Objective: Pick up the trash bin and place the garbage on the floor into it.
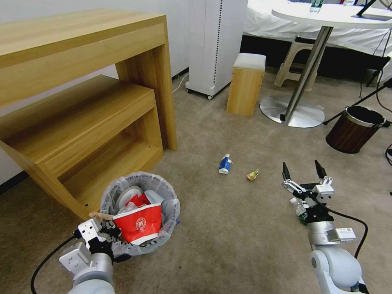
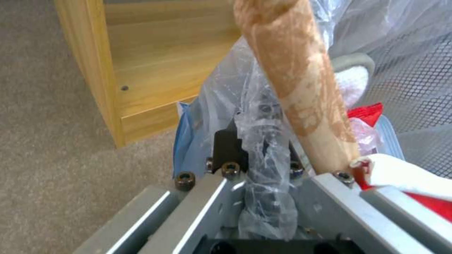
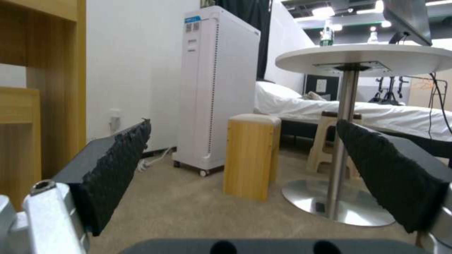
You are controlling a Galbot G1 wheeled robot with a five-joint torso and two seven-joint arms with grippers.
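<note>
1. I see the trash bin (image 1: pixel 141 212) on the tan carpet (image 1: pixel 228 228), just in front of the low wooden shelf unit (image 1: pixel 81 122), near its front corner.
2. My left gripper (image 1: pixel 107 233) is clamped on the bin's near rim, pinching the clear plastic liner (image 2: pixel 263 148) between its fingers; the left wrist view shows the bunched bag squeezed there, with a blue bag edge (image 2: pixel 181 137) beside it.
3. The bin is already holding litter: a red paper cup (image 1: pixel 139 223) leans at the near side, a white slipper (image 1: pixel 128 196) lies behind it, and a wooden stick (image 2: pixel 296 81) pokes out over the rim next to my left gripper.
4. My right gripper (image 1: pixel 304 171) hovers well above the carpet, well apart from the bin and to its right, fingers (image 3: pixel 113 169) spread wide with nothing between them.
5. A small plastic bottle with a green label (image 1: pixel 300 210) lies on the carpet below the right wrist, partly hidden by it.
6. A blue and white bottle (image 1: pixel 225 164) lies on the carpet beyond the bin, between the bin and the small wooden stool (image 1: pixel 246 83).
7. A crumpled yellowish wrapper (image 1: pixel 252 174) lies just to the right of that bottle, between it and my right gripper.
8. A larger brown bin (image 1: pixel 354 128) stands far to the right of the trash bin, beside the round table's metal base (image 1: pixel 292 111).
</note>
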